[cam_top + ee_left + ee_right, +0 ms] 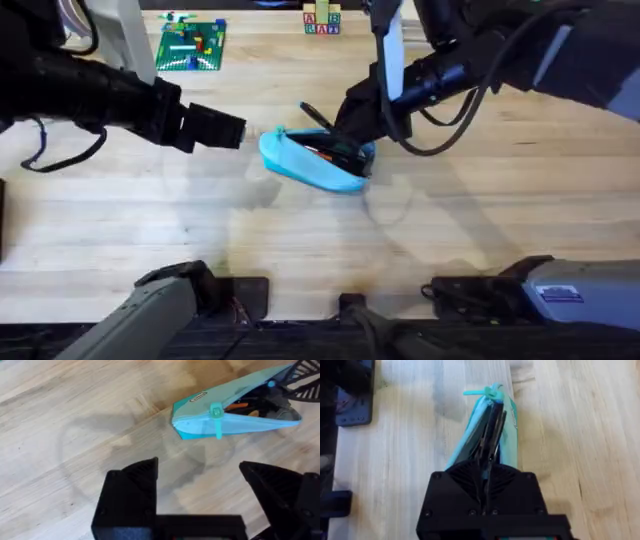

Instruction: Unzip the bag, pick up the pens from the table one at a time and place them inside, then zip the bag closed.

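The light-blue bag [310, 163] lies unzipped in the middle of the table [300, 240], its mouth gaping. From the left wrist view, the bag [235, 422] holds dark pens and something orange, and a teal zipper pull [216, 412] hangs at its near end. My right gripper [342, 135] sits over the bag's far end, shut on a black pen [311, 112] whose tip pokes out toward the back left. Through the right wrist camera, the pen [495, 425] runs from the right gripper [485, 477] along the bag's opening [507, 435]. My left gripper [225, 127] is open, just left of the bag and clear of it.
A green baseplate [190, 45] with small bricks lies at the back left. Coloured letter blocks [321, 20] stand at the back centre. Bare wood stretches in front of the bag toward the arm bases.
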